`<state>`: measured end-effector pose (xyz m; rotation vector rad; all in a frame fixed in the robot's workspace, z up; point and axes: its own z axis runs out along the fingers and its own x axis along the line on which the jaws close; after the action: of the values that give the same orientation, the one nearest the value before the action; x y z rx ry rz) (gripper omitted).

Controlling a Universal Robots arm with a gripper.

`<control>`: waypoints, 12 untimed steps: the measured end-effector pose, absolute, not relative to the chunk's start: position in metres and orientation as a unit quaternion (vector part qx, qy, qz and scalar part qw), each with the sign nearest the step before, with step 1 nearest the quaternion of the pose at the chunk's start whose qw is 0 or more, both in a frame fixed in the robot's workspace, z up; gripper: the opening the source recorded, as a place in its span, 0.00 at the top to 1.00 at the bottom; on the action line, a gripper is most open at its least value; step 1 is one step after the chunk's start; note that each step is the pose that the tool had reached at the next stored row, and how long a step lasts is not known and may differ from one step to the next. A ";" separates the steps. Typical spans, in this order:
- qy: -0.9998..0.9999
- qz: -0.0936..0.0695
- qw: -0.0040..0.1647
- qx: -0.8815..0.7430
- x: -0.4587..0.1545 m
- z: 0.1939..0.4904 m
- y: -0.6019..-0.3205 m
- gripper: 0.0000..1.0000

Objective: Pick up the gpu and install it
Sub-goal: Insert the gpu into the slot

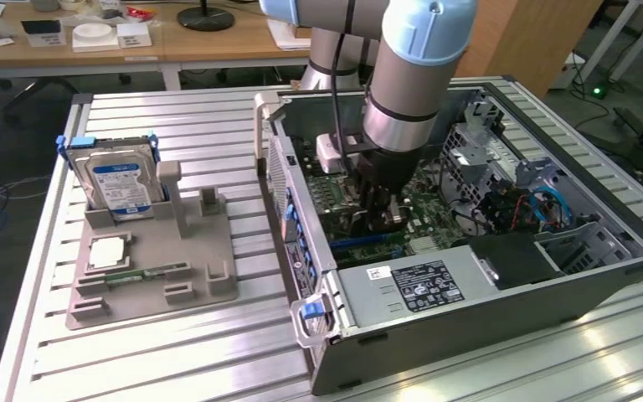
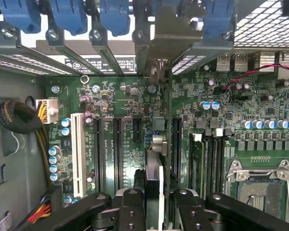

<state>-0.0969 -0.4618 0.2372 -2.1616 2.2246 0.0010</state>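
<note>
Holding the gpu edge-on between my jaws, I hang inside the open computer case, which lies on its side on the slatted worktop. The jaws are closed on the card. In the wrist view it is a thin dark slab seen along its edge, its long axis running away from me across the motherboard toward the blue slot clips at the case's rear wall. Its metal end bracket stands up against those rear slots. The fan face is turned out of sight, and I cannot tell whether the card's lower edge is seated in a slot. In the exterior view my arm covers the card almost wholly. Outside the case, nearer the worktop's left edge, a grey holder carries the upright hard drive
</note>
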 end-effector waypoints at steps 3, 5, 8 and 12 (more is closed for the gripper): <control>0.717 0.000 0.020 -0.697 -0.097 0.235 -0.462 0.73; 0.717 0.000 0.020 -0.697 -0.097 0.234 -0.462 0.73; 0.717 0.000 0.020 -0.697 -0.097 0.232 -0.462 0.73; 0.717 0.000 0.020 -0.697 -0.097 0.230 -0.462 0.73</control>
<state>-0.0969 -0.4618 0.2302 -2.1616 2.2247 0.0009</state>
